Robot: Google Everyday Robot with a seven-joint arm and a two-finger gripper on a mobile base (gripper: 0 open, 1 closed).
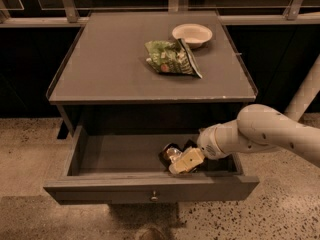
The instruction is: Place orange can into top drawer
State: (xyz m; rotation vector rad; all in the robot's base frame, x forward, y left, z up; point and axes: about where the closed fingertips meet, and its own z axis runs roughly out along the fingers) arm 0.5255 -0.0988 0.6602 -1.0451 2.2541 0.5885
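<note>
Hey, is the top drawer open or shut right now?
Open. The top drawer is pulled out from under the tabletop, its inside visible, and the tool reaches into it at the orange can.

A crinkled green chip bag [171,58] lies just beside a shallow white bowl [192,34] on the grey table [110,69].

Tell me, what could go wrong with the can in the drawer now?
1. The orange can is right against the pincer, low inside the open top drawer. It might tip or roll when the pincer pulls away.
2. The arm reaches into the drawer in front of the tabletop. Lifting out, it could bump that edge or the drawer's front wall.
</note>
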